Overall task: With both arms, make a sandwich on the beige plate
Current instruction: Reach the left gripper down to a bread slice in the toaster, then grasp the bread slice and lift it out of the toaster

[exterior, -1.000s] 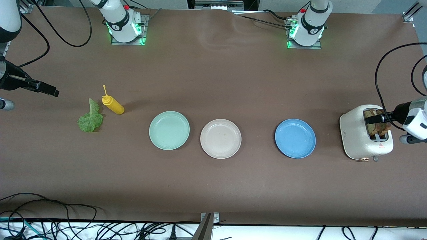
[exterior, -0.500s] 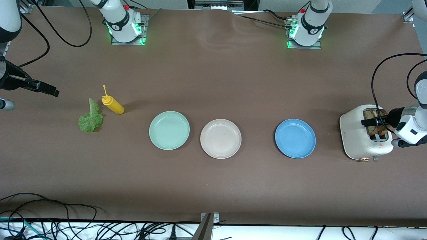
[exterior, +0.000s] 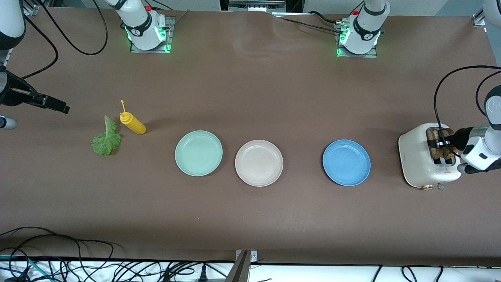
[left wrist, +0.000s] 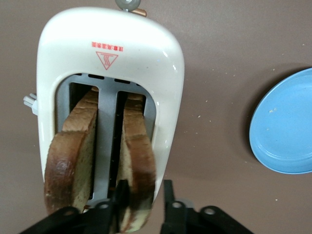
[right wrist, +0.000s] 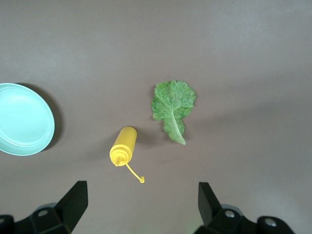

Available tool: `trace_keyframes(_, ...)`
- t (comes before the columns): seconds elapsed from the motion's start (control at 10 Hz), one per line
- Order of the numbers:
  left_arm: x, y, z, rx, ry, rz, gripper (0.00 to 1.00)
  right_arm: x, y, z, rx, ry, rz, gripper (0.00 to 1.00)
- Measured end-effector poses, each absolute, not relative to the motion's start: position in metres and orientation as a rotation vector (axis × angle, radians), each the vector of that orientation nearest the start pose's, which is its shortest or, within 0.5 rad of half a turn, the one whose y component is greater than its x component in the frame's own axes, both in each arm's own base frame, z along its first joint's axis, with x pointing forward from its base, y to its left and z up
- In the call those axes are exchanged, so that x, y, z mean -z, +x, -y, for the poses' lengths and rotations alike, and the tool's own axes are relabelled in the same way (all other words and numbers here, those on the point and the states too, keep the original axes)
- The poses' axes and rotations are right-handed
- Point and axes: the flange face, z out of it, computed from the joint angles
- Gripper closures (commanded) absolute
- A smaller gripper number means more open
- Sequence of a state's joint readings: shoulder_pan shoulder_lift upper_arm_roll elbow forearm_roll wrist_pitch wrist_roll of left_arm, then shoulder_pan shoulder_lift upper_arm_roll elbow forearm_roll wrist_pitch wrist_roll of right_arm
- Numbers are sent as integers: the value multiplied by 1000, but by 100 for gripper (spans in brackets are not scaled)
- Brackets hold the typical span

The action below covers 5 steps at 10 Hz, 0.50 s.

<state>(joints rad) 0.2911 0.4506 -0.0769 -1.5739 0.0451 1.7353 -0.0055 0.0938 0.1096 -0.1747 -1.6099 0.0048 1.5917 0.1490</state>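
Reading the toaster [left wrist: 109, 53] first: the only marking on its cream top is a red warning triangle [left wrist: 107, 60] with wavy heat lines inside, and a short row of red characters above it, too small to make out. No brand name can be seen on it, nor on the plates or the bottle.

Left gripper [left wrist: 143, 197]: over the toaster at the left arm's end of the table, fingers down on either side of one toast slice [left wrist: 139, 161], the slice of the pair nearer the blue plate. Both fingers are closing around its upper edge, not yet clamped on it. The second toast slice [left wrist: 70, 156] stands in the other slot, untouched. Both slices are upright and stick out of their slots.

Beige plate [exterior: 259, 163]: bare, mid-table, between the mint green plate [exterior: 199, 153] and the blue plate [exterior: 346, 162]. It is well apart from the left gripper [exterior: 440, 143], with the blue plate lying between them.

Right gripper [right wrist: 141, 204]: jaws wide apart, holding nothing, waiting above the table at the right arm's end. The lettuce leaf [right wrist: 172, 105] lies flat on the table just beside the yellow squeeze bottle [right wrist: 123, 145], which lies on its side. In the front view the lettuce leaf [exterior: 106, 138] is a little nearer the front camera than the bottle [exterior: 132, 122].
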Motion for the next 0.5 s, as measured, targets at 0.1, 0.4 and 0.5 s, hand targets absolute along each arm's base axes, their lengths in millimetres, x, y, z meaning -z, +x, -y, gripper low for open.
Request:
trace_keyframes(0.1, -361, 629, -149, -462, -3110, 328, 100, -546, 580, 42, -198, -3133, -363, 0)
trace_keyframes(0.4, -373, 626, -149, -518, -3104, 332, 100, -546, 580, 42, -198, -3133, -363, 0)
trace_keyframes(0.5, -384, 624, -148, -530, -3102, 330, 100, -546, 580, 42, -198, -3133, -364, 0)
